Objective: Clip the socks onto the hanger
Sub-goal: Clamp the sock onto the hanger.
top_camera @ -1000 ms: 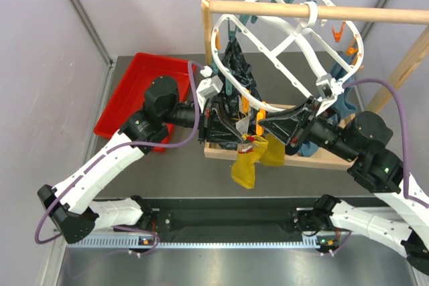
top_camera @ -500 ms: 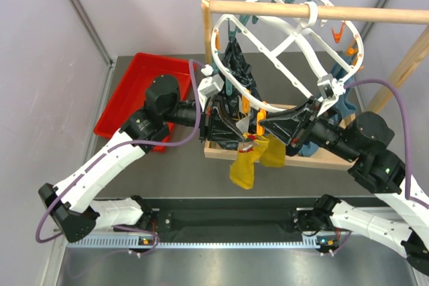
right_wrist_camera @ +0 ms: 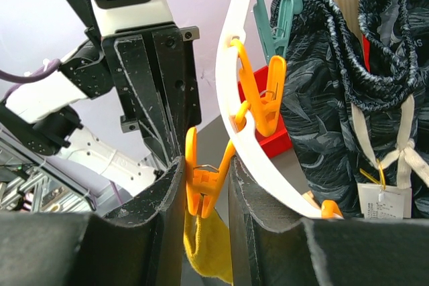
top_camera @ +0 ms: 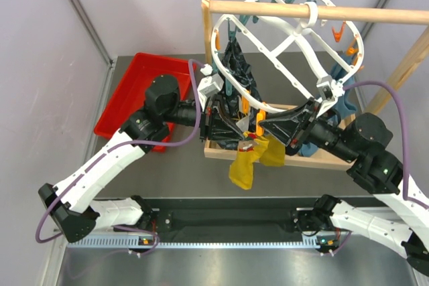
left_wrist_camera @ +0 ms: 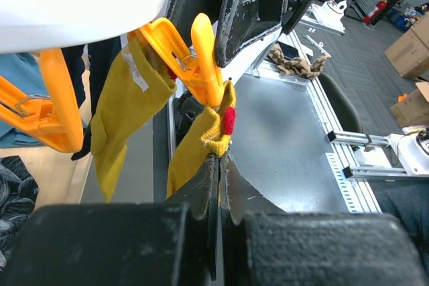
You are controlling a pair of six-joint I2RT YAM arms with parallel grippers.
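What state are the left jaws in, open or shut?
Shut on the yellow sock: left wrist view shows the left gripper with jaws together, sock edge pinched at their tips.

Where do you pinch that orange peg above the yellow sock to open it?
Pinch the orange peg by its two upper handle ends, coming in level from the side. It hangs from the hanger with its mouth pointing down at the yellow sock, so squeezing the handles together should probably spread the mouth.
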